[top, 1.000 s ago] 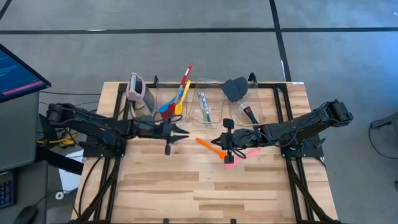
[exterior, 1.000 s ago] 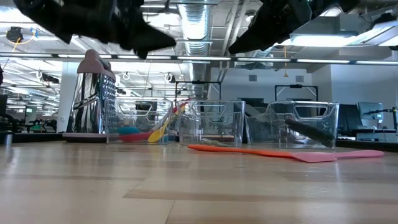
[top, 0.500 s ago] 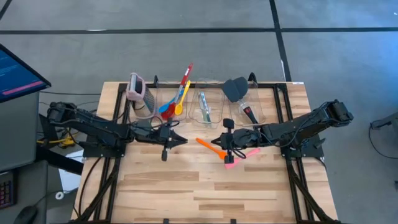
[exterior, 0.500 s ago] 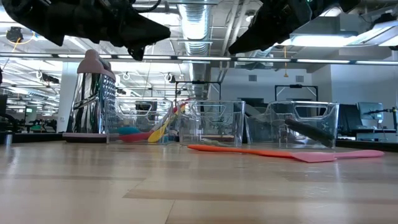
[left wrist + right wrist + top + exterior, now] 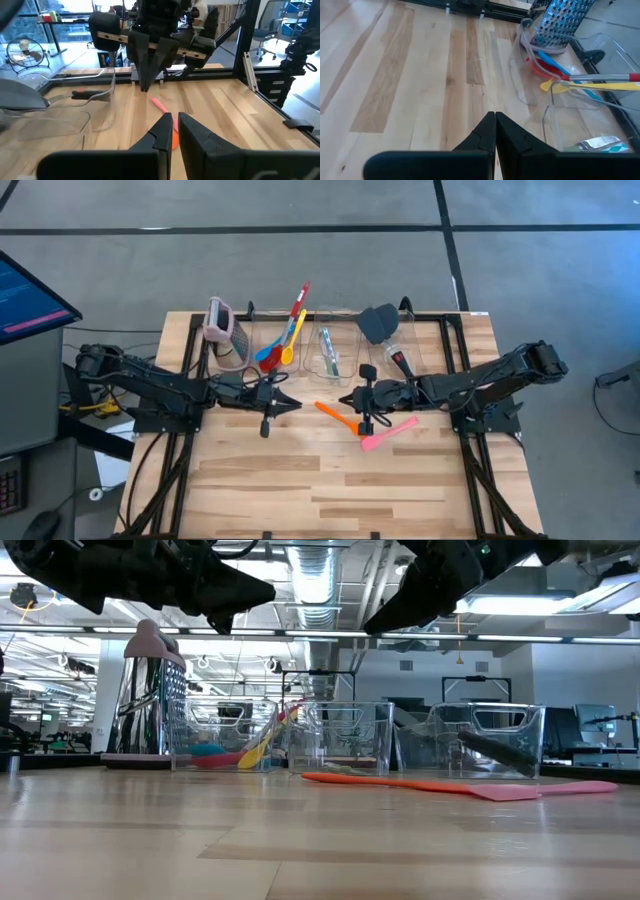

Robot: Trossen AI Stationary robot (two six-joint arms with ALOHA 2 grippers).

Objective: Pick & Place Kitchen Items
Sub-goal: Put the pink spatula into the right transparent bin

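While both grippers, left (image 5: pixel 290 404) and right (image 5: pixel 347 399), hang pressed together above the table, the orange spatula (image 5: pixel 338 416) and pink spatula (image 5: pixel 388 433) lie near the middle, probably light and bendy, best pinched by their thin handles.

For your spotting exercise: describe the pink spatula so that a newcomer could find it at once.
Start at the row of clear bins at the table's far edge. Before them two spatulas lie flat on bare wood; the pink spatula is the right one, beside the orange spatula.

wooden table (image 5: pixel 300 480), orange spatula (image 5: pixel 335 413), pink spatula (image 5: pixel 388 434)
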